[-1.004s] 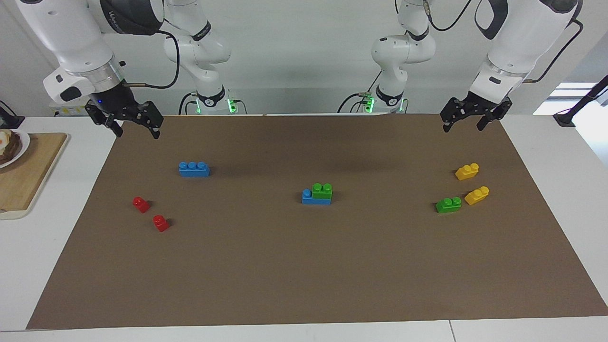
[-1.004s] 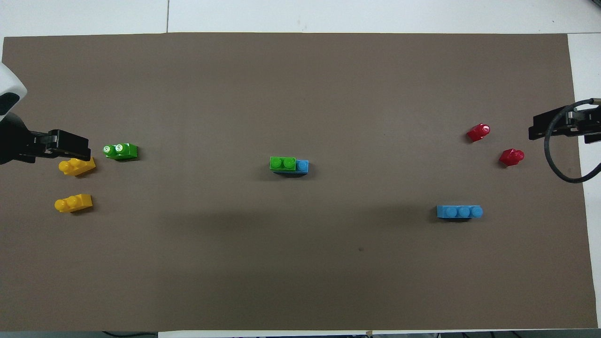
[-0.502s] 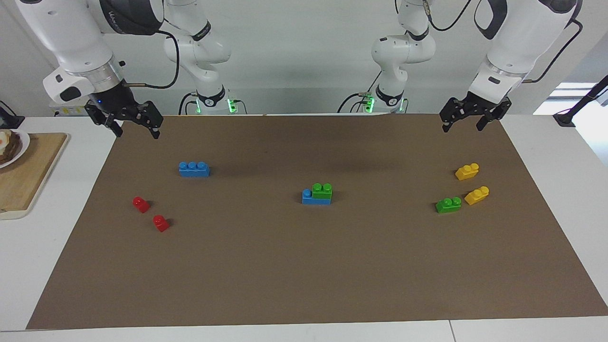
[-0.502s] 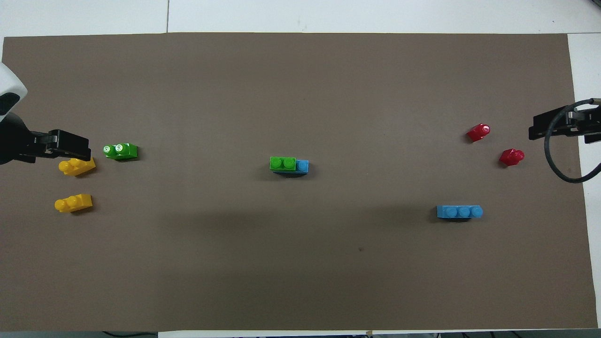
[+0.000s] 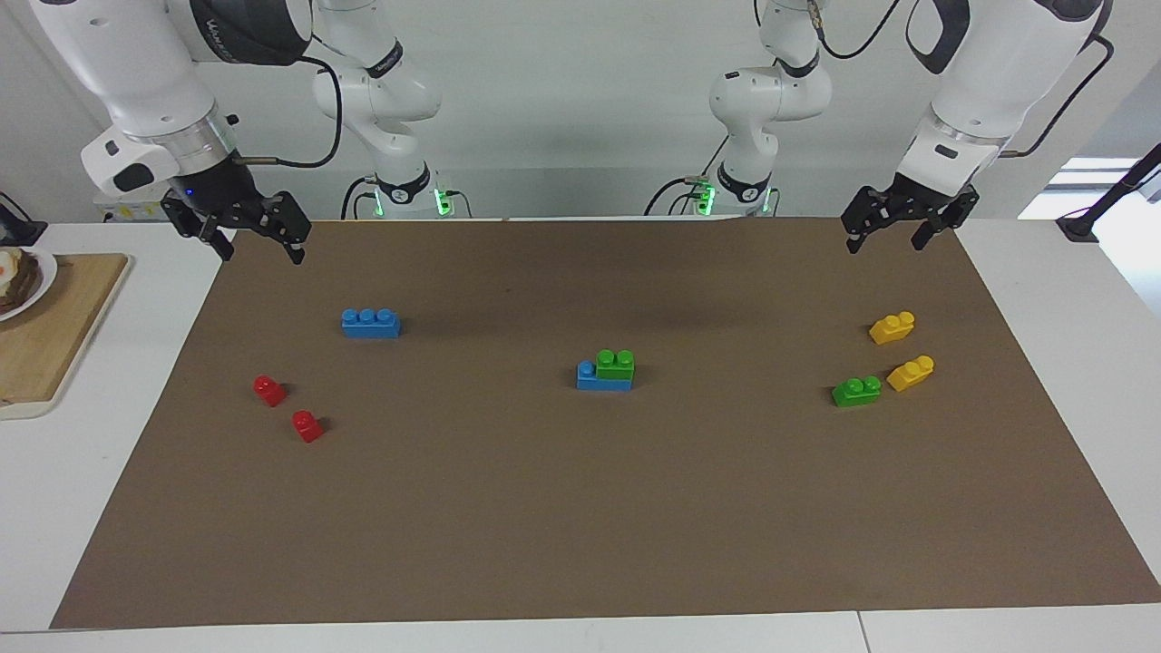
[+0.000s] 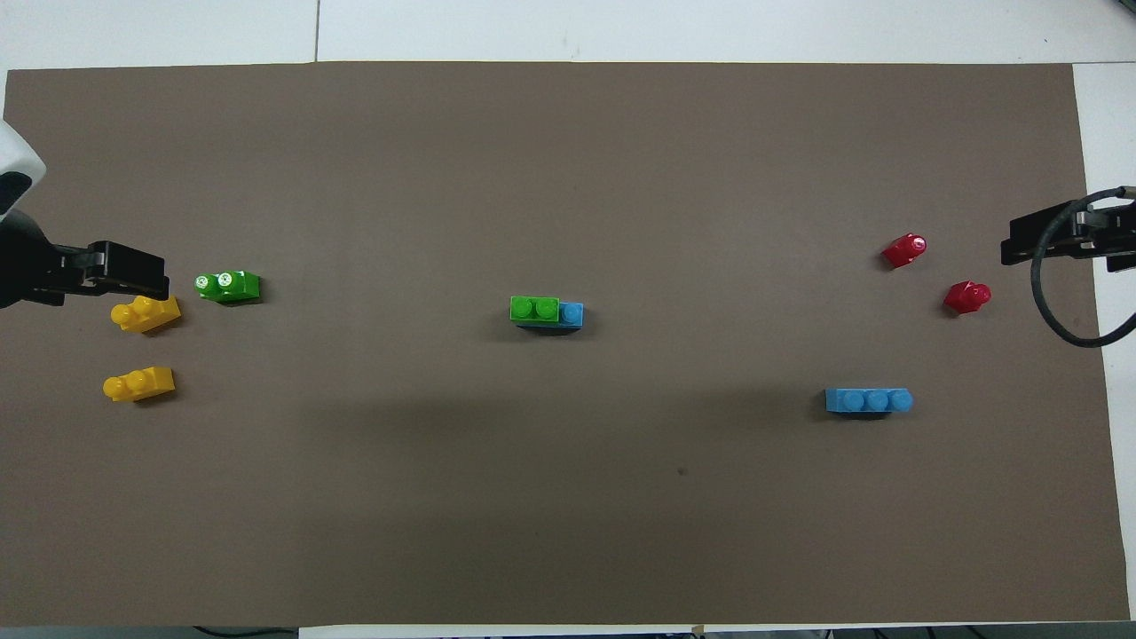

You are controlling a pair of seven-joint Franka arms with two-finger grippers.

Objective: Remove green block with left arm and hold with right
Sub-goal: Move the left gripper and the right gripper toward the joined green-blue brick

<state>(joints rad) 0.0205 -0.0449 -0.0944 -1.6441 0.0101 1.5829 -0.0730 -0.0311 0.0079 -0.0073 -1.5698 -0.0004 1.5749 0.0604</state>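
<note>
A green block (image 5: 616,364) (image 6: 534,309) with two studs sits on a blue brick (image 5: 594,380) (image 6: 572,313) in the middle of the brown mat (image 5: 580,517). A second green block (image 5: 856,391) (image 6: 228,286) lies loose toward the left arm's end. My left gripper (image 5: 884,243) (image 6: 115,275) hangs open and empty above the mat's edge at that end. My right gripper (image 5: 261,256) (image 6: 1056,240) hangs open and empty above the edge at the right arm's end. Both are well apart from the stacked blocks.
Two yellow blocks (image 5: 892,327) (image 5: 910,373) lie beside the loose green block. A blue three-stud brick (image 5: 370,323) and two red blocks (image 5: 269,390) (image 5: 307,425) lie toward the right arm's end. A wooden board (image 5: 54,336) with a plate sits off the mat there.
Both grippers stay open. No block has moved.
</note>
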